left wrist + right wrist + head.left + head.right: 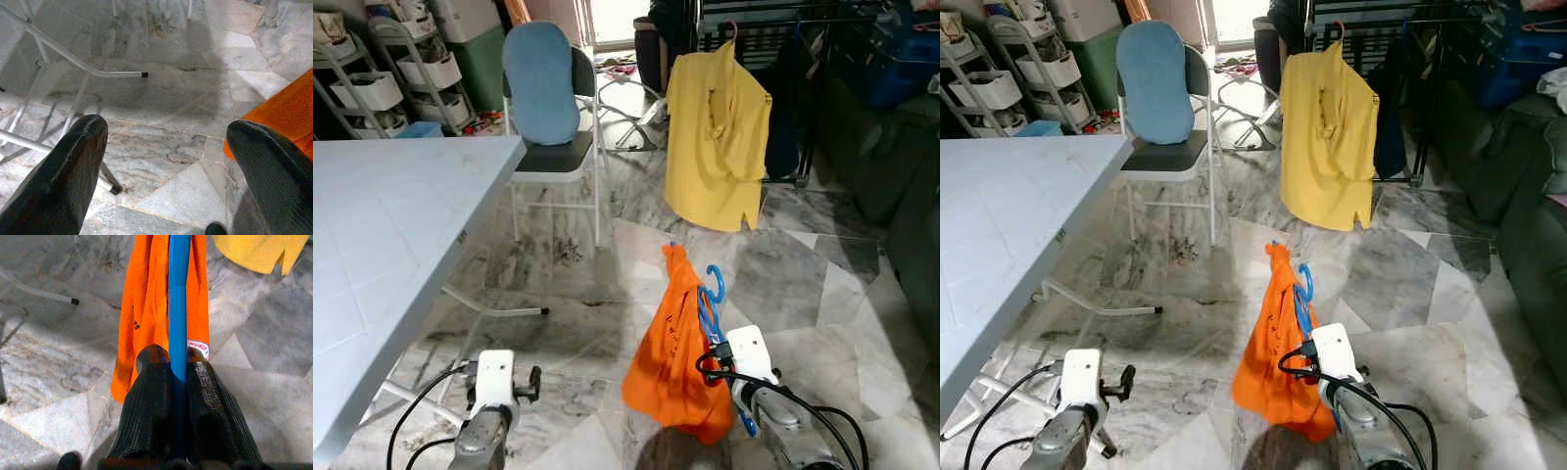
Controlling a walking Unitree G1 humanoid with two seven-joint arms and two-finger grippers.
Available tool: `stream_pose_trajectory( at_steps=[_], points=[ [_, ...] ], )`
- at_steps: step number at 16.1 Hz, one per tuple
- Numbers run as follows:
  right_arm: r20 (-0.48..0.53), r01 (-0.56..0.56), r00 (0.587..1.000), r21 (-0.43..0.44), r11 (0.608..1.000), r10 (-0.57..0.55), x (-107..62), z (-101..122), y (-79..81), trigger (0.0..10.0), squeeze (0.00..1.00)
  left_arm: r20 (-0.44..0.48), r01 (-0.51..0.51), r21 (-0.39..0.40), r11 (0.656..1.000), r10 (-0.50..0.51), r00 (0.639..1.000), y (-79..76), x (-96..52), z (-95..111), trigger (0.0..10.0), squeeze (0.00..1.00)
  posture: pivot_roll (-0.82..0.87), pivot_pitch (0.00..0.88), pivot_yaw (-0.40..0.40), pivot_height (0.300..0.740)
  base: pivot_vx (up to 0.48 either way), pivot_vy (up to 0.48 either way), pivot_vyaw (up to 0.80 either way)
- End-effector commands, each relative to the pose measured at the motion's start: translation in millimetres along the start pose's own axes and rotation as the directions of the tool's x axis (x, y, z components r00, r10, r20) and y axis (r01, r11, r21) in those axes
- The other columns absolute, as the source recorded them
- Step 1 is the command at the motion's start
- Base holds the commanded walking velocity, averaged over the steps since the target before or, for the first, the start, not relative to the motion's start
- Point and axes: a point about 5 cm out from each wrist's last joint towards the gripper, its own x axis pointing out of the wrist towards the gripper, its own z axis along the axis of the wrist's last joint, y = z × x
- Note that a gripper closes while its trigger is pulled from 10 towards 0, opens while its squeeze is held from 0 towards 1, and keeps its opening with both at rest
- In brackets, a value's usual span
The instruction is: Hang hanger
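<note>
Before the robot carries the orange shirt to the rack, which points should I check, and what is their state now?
1. Right end effector shut on blue hanger: ok.
2. Orange shirt on the hanger, off the floor: ok.
3. Hanger hook free of cloth: ok.
4. Left end effector open, holding nothing: ok.
5. Free space on the rack beside the yellow shirt: cannot tell.
6. Marble floor toward the rack unobstructed: ok.
</note>
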Motion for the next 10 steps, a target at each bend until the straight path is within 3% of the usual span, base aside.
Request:
stream_pose_trajectory(
  at_steps=[1, 6, 10],
  points=[
    [0.023, 0.003, 1.000, 0.017, 1.000, -0.003, 3.2, 5, 3.9, 10.0, 0.00, -0.016, -0.017, 0.002, 1.000, 0.017, 1.000, 4.5, -0.8, -3, 10.0, 0.00, -0.15, 0.000, 0.136, 0.740, 0.000, 0.000, 0.00],
    [-0.014, -0.037, 0.999, 0.001, 0.999, 0.037, 9.8, 3, 16.1, 10.0, 0.00, -0.103, -0.102, -0.023, 0.995, 0.099, 0.990, 18.8, -5.3, -18, 10.0, 0.00, -0.13, 0.000, 0.128, 0.740, 0.000, 0.000, 0.00],
    [-0.019, -0.054, 0.998, -0.001, 0.999, 0.054, 11.0, 3, 21.4, 10.0, 0.00, -0.115, -0.114, -0.026, 0.993, 0.110, 0.987, 23.5, -6.3, -20, 10.0, 0.00, -0.11, 0.000, 0.125, 0.740, 0.000, 0.000, 0.00]
  ],
)
